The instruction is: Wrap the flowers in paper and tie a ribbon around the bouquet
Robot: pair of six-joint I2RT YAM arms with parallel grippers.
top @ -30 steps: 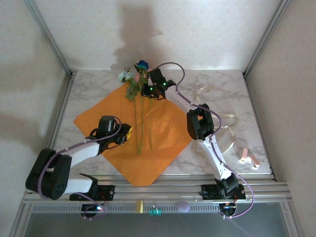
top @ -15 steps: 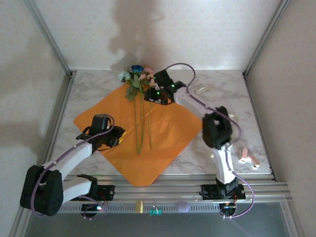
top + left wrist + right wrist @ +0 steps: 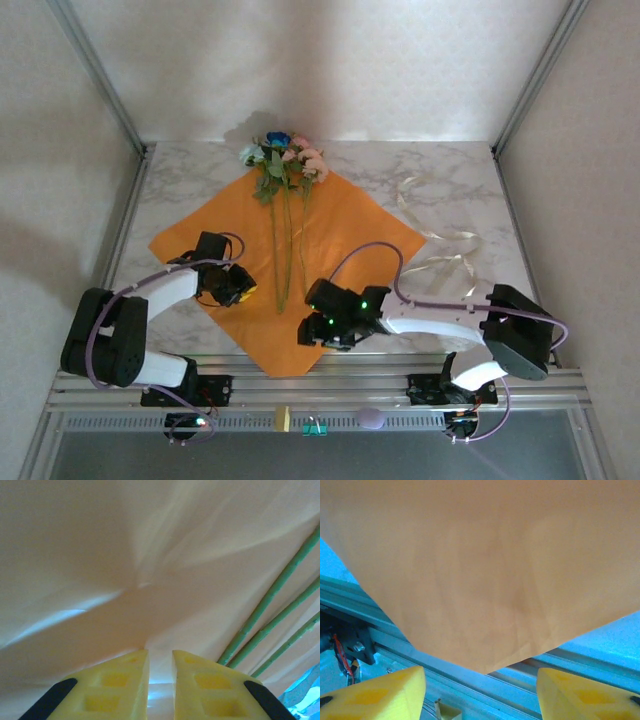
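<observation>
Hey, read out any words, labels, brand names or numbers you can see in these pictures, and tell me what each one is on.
There is no readable text.
The paper, the flowers, the ribbon and the table carry no print.
The left pincer and right pincer are plain yellow, with no marks.
The small clip on the near rail is too small to show any label.

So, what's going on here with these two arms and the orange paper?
The flowers lie on the paper, heads at its far corner. The left gripper, jaws nearly shut, is just over the paper beside the stems; the right gripper hangs with jaws open at the near corner. The ribbon lies loose on the table to the right.
</observation>
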